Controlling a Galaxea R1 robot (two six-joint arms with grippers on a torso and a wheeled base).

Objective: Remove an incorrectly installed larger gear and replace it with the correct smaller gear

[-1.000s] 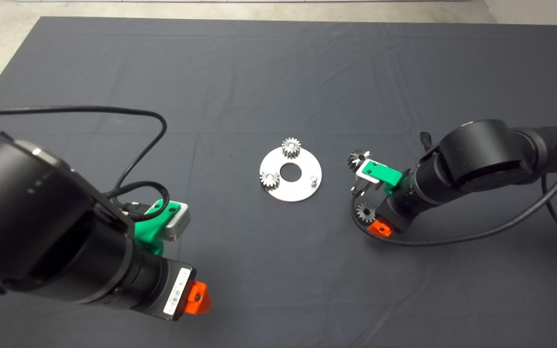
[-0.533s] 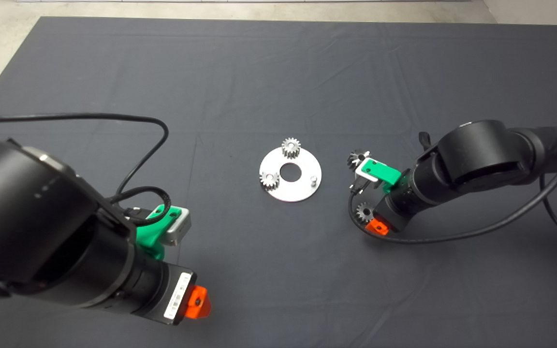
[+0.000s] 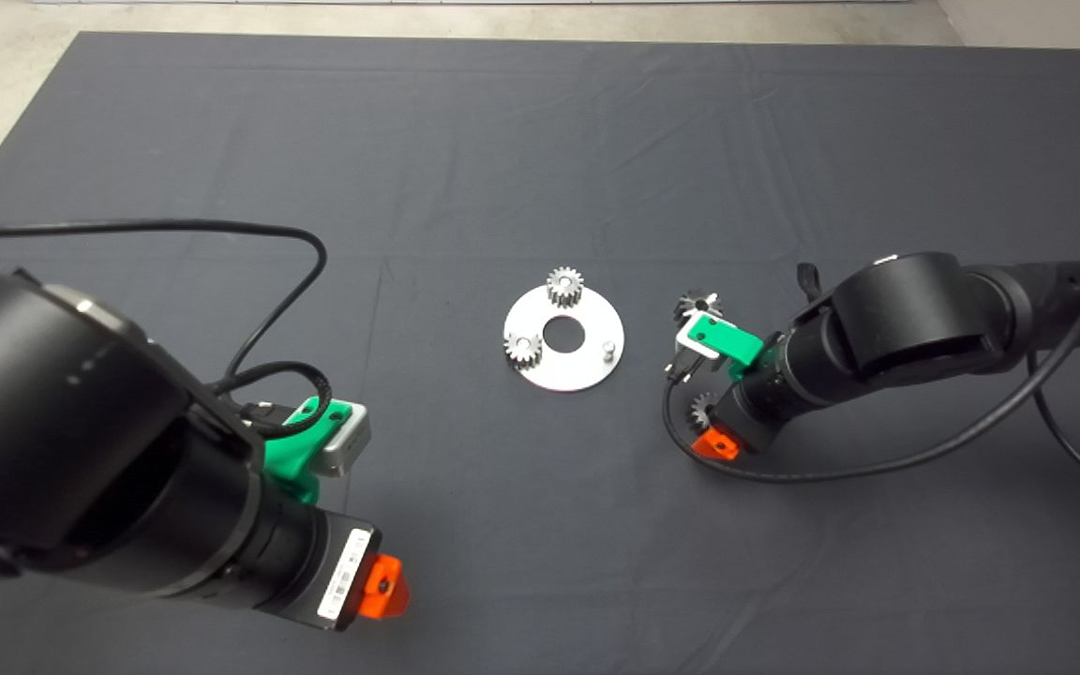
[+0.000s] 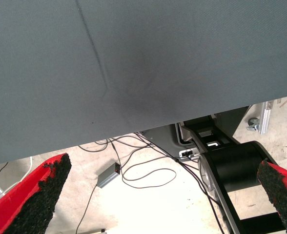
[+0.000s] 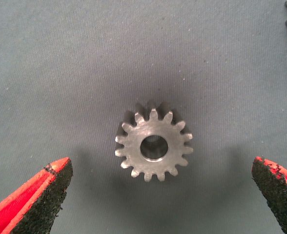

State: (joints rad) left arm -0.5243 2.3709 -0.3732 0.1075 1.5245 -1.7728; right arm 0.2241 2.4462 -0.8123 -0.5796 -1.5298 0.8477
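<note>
On the dark woven mat point(image 3: 540, 141), right of centre, the right gripper point(image 5: 158, 195) hangs directly over the smaller gear point(image 5: 153, 147), its two red fingers spread wide with the gear lying flat between them, untouched. The black pads point(image 5: 43, 202) on those fingers look coarse and gritty. Seen from the right wrist, the smaller gear is a silver-grey steel disc with a faintly brushed face, a round centre bore and a ring of short, fine teeth. From above, only part of it shows beside the gripper's orange-red tip. The larger gear point(image 3: 696, 306) rests on the mat near it, well apart from the plate, partly covered by the green wrist mount; it is darker, with coarse, widely spaced teeth, and a few of these show at the edge of the right wrist view.

A flat, shiny metal ring plate point(image 3: 587, 373) lies at the mat's centre with a large round hole in its middle. Two small silver gears sit on it, one at the far rim point(image 3: 564, 285) and one at the left rim point(image 3: 522, 349), while a short bare pin point(image 3: 608, 350) stands at its right side.

The left gripper point(image 4: 158, 195) waits at the mat's lower left edge, fingers wide apart and empty; its wrist view shows the mat's edge and cables on a pale floor.
</note>
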